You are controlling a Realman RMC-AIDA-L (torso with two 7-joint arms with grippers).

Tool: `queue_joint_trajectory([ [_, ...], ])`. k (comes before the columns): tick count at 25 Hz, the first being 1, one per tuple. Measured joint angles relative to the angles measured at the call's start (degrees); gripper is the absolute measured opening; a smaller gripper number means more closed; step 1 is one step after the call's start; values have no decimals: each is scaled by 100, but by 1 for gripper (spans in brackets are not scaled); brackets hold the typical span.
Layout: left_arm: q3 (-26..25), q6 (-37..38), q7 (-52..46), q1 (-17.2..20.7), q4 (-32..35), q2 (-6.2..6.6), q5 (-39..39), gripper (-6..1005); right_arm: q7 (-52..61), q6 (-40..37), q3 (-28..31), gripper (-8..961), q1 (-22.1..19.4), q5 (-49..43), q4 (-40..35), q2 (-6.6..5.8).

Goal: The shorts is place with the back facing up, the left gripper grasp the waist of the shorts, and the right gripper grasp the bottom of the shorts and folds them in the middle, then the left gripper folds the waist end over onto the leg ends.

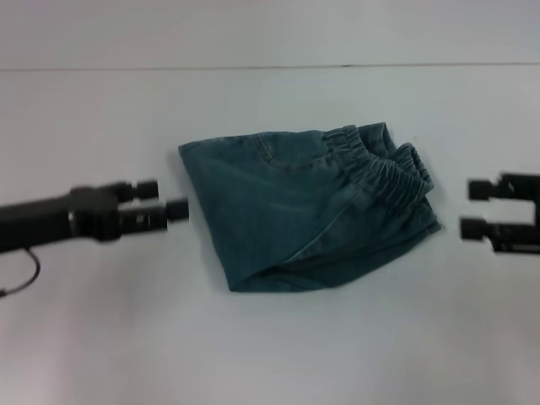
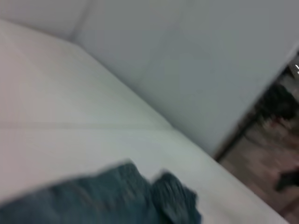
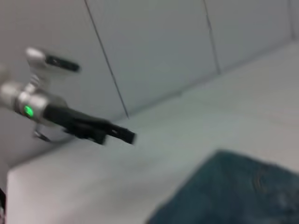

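**Shorts folded; both grippers clear of the cloth**

Position of the work: the shorts [image 1: 299, 211] lie in the middle of the white tabletop [image 1: 270, 354], folded into a compact, roughly square packet. The gathered waist [image 1: 384, 164] sits on top at the packet's right side, doubled over the layers beneath. A smooth fold edge runs down the left side. Lower layers show along the near edge, slightly out of line with the top layer.

Left gripper [image 1: 164, 202]: held just beside the left fold edge, not touching it. Its fingers are fully open, with a wide gap between them, and hold nothing. The right wrist view shows the same gripper [image 3: 122, 134] in the air beyond the denim, empty.

Right gripper [image 1: 479, 208]: at the right edge of the head view, near the waist end but apart from it. Fingers partly open, nothing held.

Step in hand, as judged: the waist already rests over the far end, so both folds appear done. The arms look to be at the release or withdrawal stage.

Next move, as judged: little remains. Both arms need only draw away level, without snagging the top layer. If neatness counts, the offset near edge would need squaring. The leg hems cannot be made out beneath the waist.
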Motion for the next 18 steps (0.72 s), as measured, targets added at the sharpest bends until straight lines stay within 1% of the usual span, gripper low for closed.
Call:
queue_joint_trajectory([
  [1,-45,338,24,31,-3,-2,340,938,-2,35,0,621,-70,-115,-58,-10],
  [4,-26,483,3,35,-20,-18,640,939,-52,295,-8,764,-274,-233,-97,-18],
  [8,16,492,-13,5,-120,-44,803,939,-78,625,-5,851,-419,-244,-70,7],
  [12,17,479,-19,-53,-213,-43,818,938,-80,834,-42,939,-439,-247,-70,49],
  [18,14,479,-20,-113,-288,-46,824,938,-79,885,-53,947,-393,-251,-69,63],
])
